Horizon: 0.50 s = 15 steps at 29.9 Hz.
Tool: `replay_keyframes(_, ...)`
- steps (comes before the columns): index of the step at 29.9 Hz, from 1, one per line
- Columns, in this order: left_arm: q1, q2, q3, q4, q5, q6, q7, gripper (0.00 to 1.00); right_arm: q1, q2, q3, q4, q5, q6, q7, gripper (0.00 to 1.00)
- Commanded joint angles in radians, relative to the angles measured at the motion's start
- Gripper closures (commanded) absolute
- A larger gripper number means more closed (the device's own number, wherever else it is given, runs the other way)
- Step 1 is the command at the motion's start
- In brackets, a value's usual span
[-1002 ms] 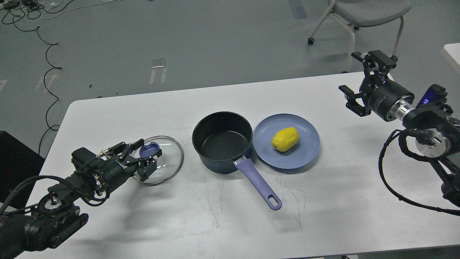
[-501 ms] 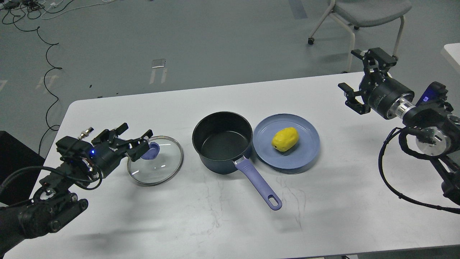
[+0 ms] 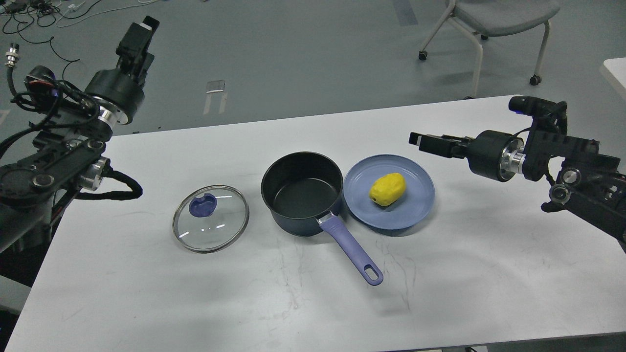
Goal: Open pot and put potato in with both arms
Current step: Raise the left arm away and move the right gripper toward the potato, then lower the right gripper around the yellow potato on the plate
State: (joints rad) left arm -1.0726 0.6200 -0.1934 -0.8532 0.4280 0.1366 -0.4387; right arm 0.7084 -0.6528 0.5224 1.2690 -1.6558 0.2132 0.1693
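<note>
The dark pot (image 3: 301,193) stands uncovered in the middle of the white table (image 3: 440,293), its purple handle (image 3: 352,252) pointing toward the front. Its glass lid (image 3: 211,217) with a purple knob lies flat on the table to the pot's left. A yellow potato (image 3: 388,188) lies on a blue plate (image 3: 415,208) just right of the pot. My left gripper (image 3: 139,36) is raised high at the far left, away from the lid and seen edge-on. My right gripper (image 3: 424,142) points left, above the table just right of the plate, also seen side-on. Both grippers hold nothing.
A grey chair (image 3: 499,14) stands on the floor behind the table's right end. Cables (image 3: 63,88) lie on the floor at the back left. A second white surface's corner (image 3: 617,71) shows at the right edge.
My left arm has let go of the lid, which stays on the table, and has swung up and back to the far left. My right gripper has come down and left toward the plate and turned side-on.
</note>
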Motion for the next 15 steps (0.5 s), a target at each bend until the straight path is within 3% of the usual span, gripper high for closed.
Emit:
replay_keyframes(1,-0.009,-0.003,-0.035,0.0,-0.055,-0.017,0.081,0.02,0.066,-0.002,-0.096,-0.031,-0.084,-0.023,0.024,0.0)
replay_keyframes(3,-0.003,-0.005,-0.049,0.0,-0.055,-0.015,0.11,0.02,0.075,0.04,-0.13,-0.063,-0.11,-0.054,0.024,0.0)
replay_keyframes(6,0.005,-0.002,-0.049,0.0,-0.055,-0.015,0.112,0.02,0.078,0.077,-0.154,-0.12,-0.211,-0.061,0.033,0.0)
replay_keyframes(11,0.026,0.007,-0.049,0.002,-0.055,-0.014,0.11,0.02,0.115,0.182,-0.229,-0.255,-0.294,-0.142,0.133,0.0)
replay_keyframes(15,0.033,0.01,-0.047,0.003,-0.052,-0.014,0.104,0.02,0.161,0.249,-0.292,-0.328,-0.294,-0.207,0.157,0.01)
